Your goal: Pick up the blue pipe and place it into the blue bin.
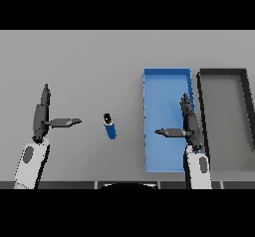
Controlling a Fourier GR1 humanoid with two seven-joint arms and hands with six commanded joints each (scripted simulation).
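In the head view the blue pipe (110, 126) lies loose on the bench (89, 61), apparently pointing toward 11 o'clock, at 9 o'clock from the blue bin (167, 74); with the left hand (42, 114) and right hand (190, 124) both spread and empty, a glancing reach could roll it away.

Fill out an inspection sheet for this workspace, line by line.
Surface: grey table, plain.
Job's things: blue pipe lies on the table, left of the blue bin, touched by neither hand; nothing seen in the bin.
Clutter: dark grey bin right of the blue one.
Hands: left hand open, left of the pipe; right hand open, over the blue bin's right side.
Cables: nothing seen.
Surroundings: a black rounded shape and pale lines at the bottom edge.
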